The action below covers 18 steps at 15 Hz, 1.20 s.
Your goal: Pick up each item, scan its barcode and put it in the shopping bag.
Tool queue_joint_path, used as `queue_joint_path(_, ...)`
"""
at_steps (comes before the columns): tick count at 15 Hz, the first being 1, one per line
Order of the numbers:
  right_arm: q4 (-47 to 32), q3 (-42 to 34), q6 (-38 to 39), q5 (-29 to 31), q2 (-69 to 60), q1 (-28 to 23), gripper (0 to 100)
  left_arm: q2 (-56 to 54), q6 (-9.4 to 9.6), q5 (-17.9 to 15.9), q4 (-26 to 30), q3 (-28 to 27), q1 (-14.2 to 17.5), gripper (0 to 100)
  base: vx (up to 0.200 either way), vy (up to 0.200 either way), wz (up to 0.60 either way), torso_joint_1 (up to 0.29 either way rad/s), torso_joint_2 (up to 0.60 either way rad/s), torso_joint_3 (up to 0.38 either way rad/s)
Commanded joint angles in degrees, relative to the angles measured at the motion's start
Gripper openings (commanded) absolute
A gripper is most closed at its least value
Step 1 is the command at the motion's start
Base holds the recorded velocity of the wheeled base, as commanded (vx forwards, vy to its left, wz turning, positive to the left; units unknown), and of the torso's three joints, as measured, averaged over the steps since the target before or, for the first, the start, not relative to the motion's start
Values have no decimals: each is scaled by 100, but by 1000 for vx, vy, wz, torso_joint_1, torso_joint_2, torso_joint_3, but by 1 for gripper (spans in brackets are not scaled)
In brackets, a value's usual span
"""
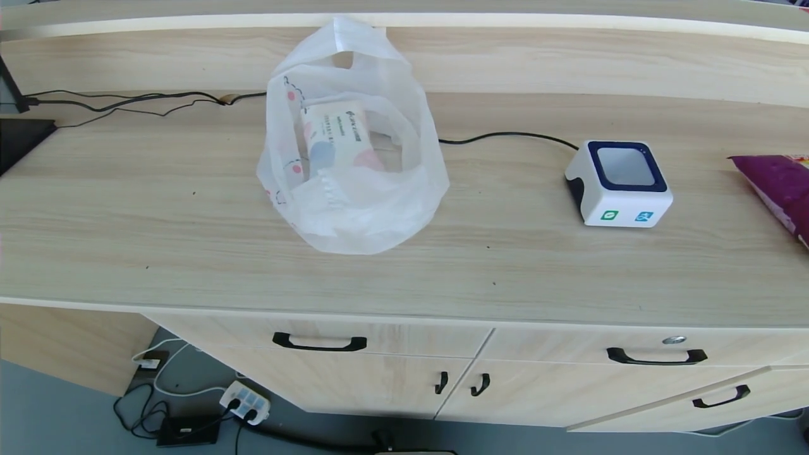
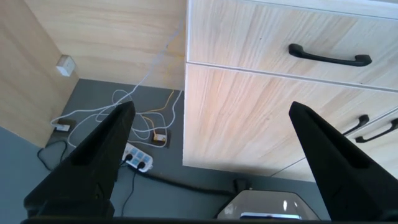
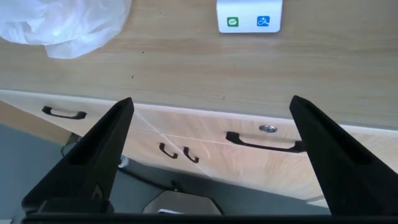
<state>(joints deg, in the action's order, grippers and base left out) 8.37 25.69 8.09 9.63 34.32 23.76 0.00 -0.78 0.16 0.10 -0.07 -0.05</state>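
Bag [image 1: 351,189] open, packet [image 1: 335,136] inside; scanner [image 1: 619,183] at its 3 o'clock, window up for barcodes. Purple pack [image 1: 777,183] beyond, likely next. Spread wide, empty: left gripper [image 2: 211,107], right gripper [image 3: 211,99].

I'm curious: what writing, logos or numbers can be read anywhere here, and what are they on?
No words or numbers can be read.
On the scanner: a green square sign and a blue square sign on its front, each a white symbol without words.
On the packet inside the shopping bag: lines of dark print, too blurred to read.
On the purple packet: coloured print at its edge, unreadable.
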Motion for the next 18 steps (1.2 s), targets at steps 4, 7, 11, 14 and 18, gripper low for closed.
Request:
queue_joint_path(4, -161, 798, -18, -5, 365, -267, 100, 0, -10, 2, -10, -1, -4, 100, 0, -200, 0, 2, 1, 4)
queue_joint_path(7, -170, 1176, -291, 13, 910, -293, 100, 0, -10, 2, -10, -1, -4, 100, 0, -200, 0, -1, 4, 5)
queue_joint_path(11, -530, 1228, -388, -541, 1183, -1409, 100, 0, -10, 2, -10, -1, -4, 100, 0, -200, 0, 1, 5, 0)
queue_joint_path(14, -873, 1255, -845, -884, 1402, -1813, 100, 0, -10, 2, -1, 7, -4, 100, 0, -200, 0, 1, 6, 2)
queue_joint_path(18, -829, 1650, -1530, -1385, 2079, -1954, 100, 0, -19, 11, -10, 7, 5, 100, 0, -150, 0, -1, -1, -5)
